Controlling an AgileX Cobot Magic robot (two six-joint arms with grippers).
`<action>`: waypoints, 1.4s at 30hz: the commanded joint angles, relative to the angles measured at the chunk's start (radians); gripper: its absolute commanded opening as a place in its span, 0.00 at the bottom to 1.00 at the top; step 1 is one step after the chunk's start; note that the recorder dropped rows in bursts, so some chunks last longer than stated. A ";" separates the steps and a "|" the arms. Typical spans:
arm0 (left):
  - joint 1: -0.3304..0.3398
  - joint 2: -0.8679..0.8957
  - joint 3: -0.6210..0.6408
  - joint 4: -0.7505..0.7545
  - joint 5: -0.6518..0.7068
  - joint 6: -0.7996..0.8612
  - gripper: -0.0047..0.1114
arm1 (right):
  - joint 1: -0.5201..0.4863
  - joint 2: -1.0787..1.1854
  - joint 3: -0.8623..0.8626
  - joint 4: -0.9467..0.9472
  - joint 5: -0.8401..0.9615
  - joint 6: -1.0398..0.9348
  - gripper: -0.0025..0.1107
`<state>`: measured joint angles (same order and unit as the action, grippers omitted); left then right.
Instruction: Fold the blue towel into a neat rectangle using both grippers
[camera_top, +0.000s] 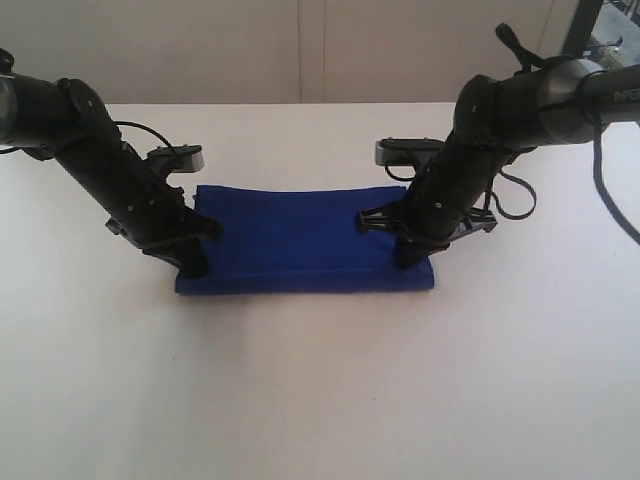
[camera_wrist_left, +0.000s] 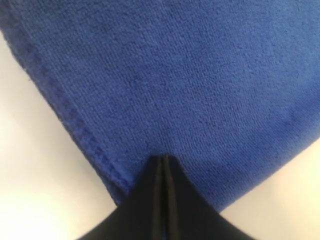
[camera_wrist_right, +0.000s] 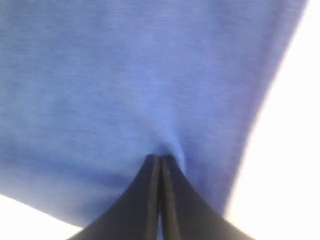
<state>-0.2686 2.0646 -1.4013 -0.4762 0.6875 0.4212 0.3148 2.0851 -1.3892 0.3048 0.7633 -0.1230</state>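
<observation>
Towel fold underway: blue towel (camera_top: 300, 240) lies as a flat strip on table (camera_top: 320, 400). Left gripper (camera_top: 192, 262) is down on towel's left end and right gripper (camera_top: 408, 258) on its right end. Both sets of fingers (camera_wrist_left: 145, 210) are pressed tight together, tips touching cloth; a real pinch can't be confirmed. Risk: lifting with only the top layer or nothing caught, so one end slips and the fold skews.
</observation>
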 joint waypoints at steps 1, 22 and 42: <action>0.000 0.008 0.005 0.020 0.018 -0.006 0.04 | -0.045 -0.013 0.006 -0.068 0.052 0.001 0.02; 0.008 -0.196 0.003 0.075 0.116 -0.118 0.04 | -0.076 -0.190 0.008 -0.097 0.065 0.001 0.02; 0.087 -0.582 0.333 0.358 0.029 -0.421 0.04 | -0.097 -0.660 0.466 -0.164 -0.200 0.076 0.02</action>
<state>-0.1858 1.5539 -1.1218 -0.1115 0.7411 -0.0128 0.2266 1.4989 -0.9830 0.1508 0.6227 -0.0514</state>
